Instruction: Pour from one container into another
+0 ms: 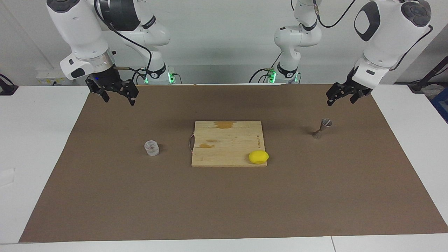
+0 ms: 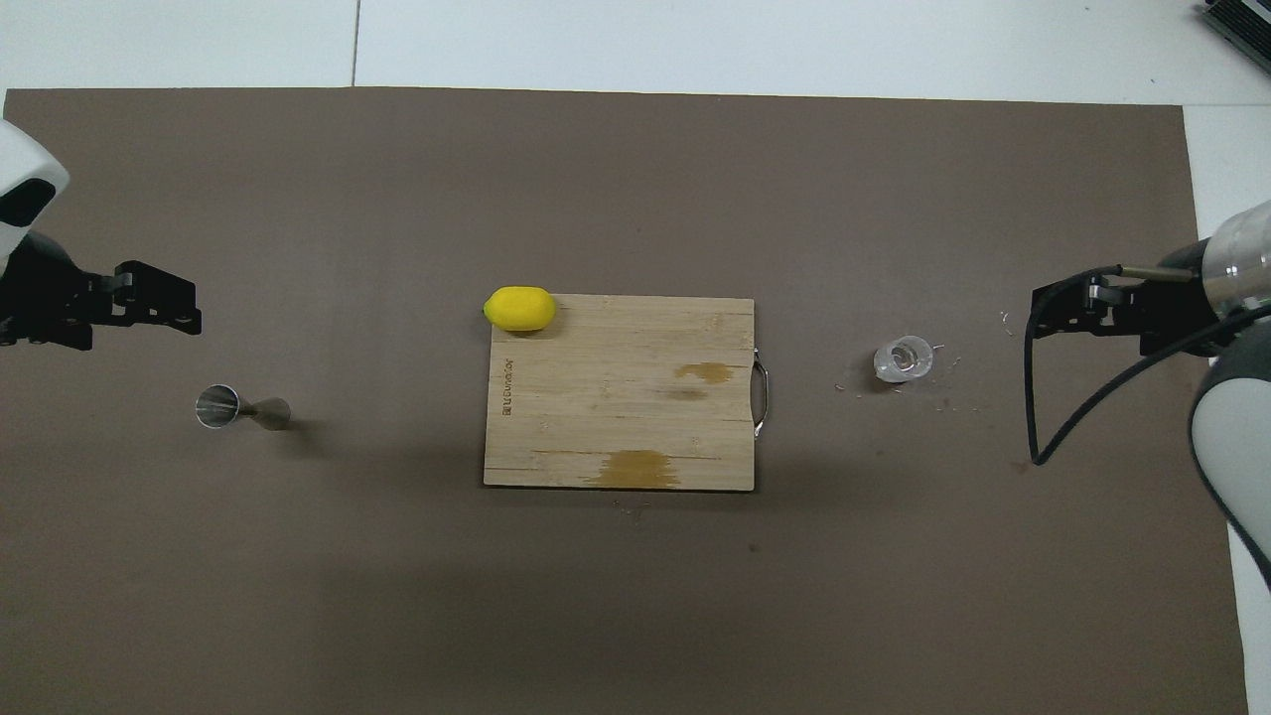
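Observation:
The small clear glass cup (image 1: 151, 148) (image 2: 904, 359) stands on the brown mat, beside the cutting board toward the right arm's end of the table. The metal hourglass jigger (image 1: 322, 128) (image 2: 241, 407) stands upright on the mat toward the left arm's end. My right gripper (image 1: 118, 100) (image 2: 1053, 308) hangs open and empty over the mat near the middle of its right edge, well clear of the cup. My left gripper (image 1: 340, 101) (image 2: 184, 303) hangs open and empty over the mat near the jigger, touching nothing.
A wooden cutting board (image 1: 227, 140) (image 2: 616, 397) with darker stains lies in the middle of the mat. A yellow lemon (image 1: 258, 156) (image 2: 519, 309) rests on the board's corner farthest from the robots, toward the left arm's end. White tabletop (image 1: 38, 140) surrounds the mat.

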